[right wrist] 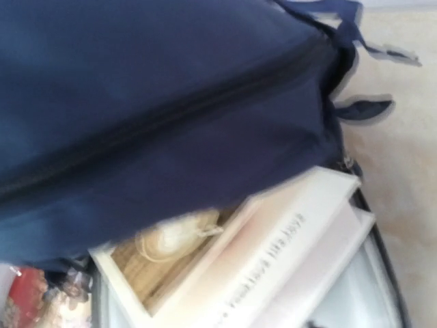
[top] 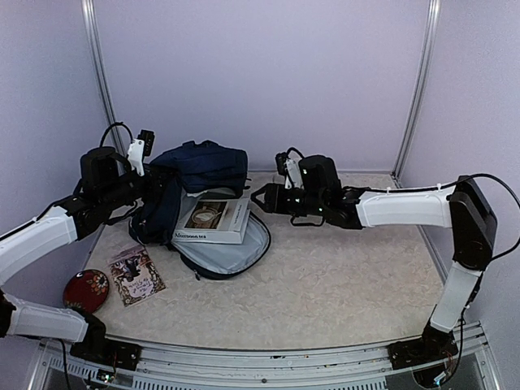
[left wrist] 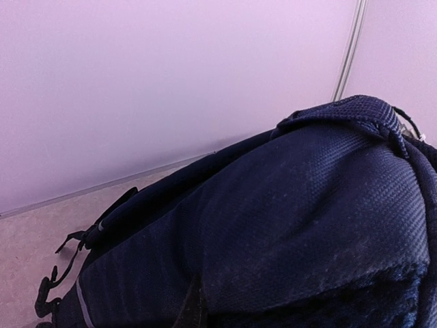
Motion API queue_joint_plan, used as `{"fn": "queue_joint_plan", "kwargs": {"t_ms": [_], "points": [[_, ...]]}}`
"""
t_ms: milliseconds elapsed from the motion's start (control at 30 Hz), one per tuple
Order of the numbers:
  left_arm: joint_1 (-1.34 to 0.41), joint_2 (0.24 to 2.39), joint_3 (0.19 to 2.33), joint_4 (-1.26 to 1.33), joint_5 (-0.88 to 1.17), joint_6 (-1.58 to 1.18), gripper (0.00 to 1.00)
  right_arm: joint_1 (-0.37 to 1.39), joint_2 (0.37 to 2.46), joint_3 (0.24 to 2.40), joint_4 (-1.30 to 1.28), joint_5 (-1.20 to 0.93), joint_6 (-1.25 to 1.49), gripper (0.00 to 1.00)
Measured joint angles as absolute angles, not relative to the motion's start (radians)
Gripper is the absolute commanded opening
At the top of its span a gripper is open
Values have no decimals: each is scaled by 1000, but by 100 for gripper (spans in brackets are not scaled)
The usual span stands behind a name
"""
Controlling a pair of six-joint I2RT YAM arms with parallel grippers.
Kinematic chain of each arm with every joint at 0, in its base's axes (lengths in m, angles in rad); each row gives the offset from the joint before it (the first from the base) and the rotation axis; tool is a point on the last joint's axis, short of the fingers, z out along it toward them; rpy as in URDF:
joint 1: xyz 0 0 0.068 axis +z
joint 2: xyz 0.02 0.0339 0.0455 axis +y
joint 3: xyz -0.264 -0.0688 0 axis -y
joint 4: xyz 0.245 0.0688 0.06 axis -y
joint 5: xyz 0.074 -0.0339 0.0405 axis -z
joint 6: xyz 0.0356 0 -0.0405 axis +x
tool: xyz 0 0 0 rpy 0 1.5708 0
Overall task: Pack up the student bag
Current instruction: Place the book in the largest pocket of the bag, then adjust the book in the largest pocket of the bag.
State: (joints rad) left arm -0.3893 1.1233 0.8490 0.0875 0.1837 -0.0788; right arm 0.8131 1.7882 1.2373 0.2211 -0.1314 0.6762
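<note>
Student bag, one only, lies open just ahead of my right gripper. My left gripper is clenched on its lifted navy flap. One white book rests on the grey lining before the right gripper; those jaws are parted. One booklet and one red round tin lie behind the left gripper, towards its base.
</note>
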Motion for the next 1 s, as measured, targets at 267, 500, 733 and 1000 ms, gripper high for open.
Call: {"fn": "queue_joint_plan", "kwargs": {"t_ms": [267, 500, 733, 1000], "points": [[-387, 1123, 850, 88, 184, -79, 0, 850, 1972, 1334, 93, -140, 646, 22], [-387, 1123, 852, 88, 184, -79, 0, 905, 2151, 1469, 106, -223, 666, 21], [-392, 1126, 854, 89, 191, -81, 0, 939, 2230, 1558, 191, -252, 694, 20], [-392, 1132, 854, 104, 204, -118, 0, 958, 2363, 1656, 334, -184, 727, 15]]}}
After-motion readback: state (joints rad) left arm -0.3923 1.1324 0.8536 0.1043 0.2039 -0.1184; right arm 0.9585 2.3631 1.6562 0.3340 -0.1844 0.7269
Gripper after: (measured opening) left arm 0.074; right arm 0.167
